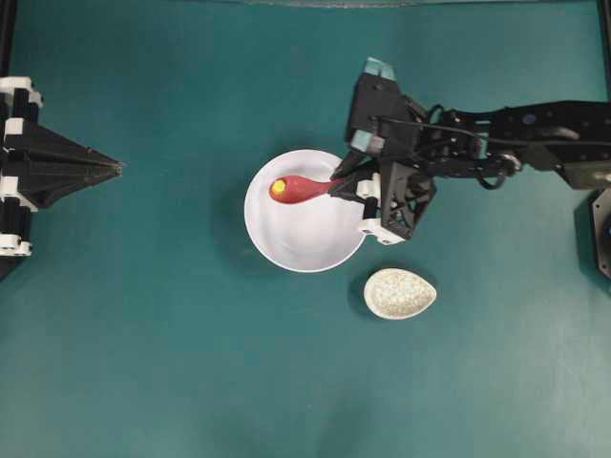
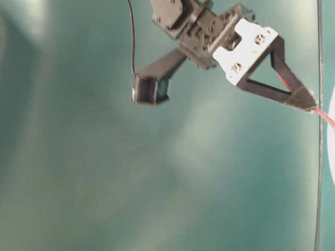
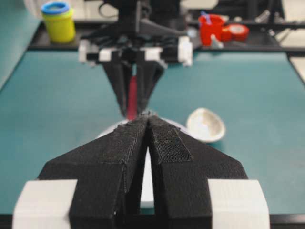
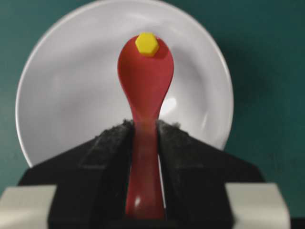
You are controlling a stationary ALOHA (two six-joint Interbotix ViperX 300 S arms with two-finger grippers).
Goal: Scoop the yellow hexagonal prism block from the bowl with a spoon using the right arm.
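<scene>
The red spoon (image 4: 145, 81) reaches out over the white bowl (image 4: 62, 95), and the yellow hexagonal prism block (image 4: 147, 44) lies at the far tip of its scoop. My right gripper (image 4: 145, 125) is shut on the spoon's handle. From overhead the spoon (image 1: 304, 188) points left over the bowl (image 1: 305, 243) with the block (image 1: 278, 188) in its scoop, the right gripper (image 1: 336, 188) at the bowl's right rim. My left gripper (image 1: 120, 167) rests shut and empty at the table's left edge; its tips (image 3: 147, 116) meet in the left wrist view.
A speckled beige spoon rest (image 1: 400, 293) sits just below and right of the bowl. In the left wrist view a yellow tub (image 3: 58, 20) and a red cup (image 3: 211, 27) stand beyond the far table edge.
</scene>
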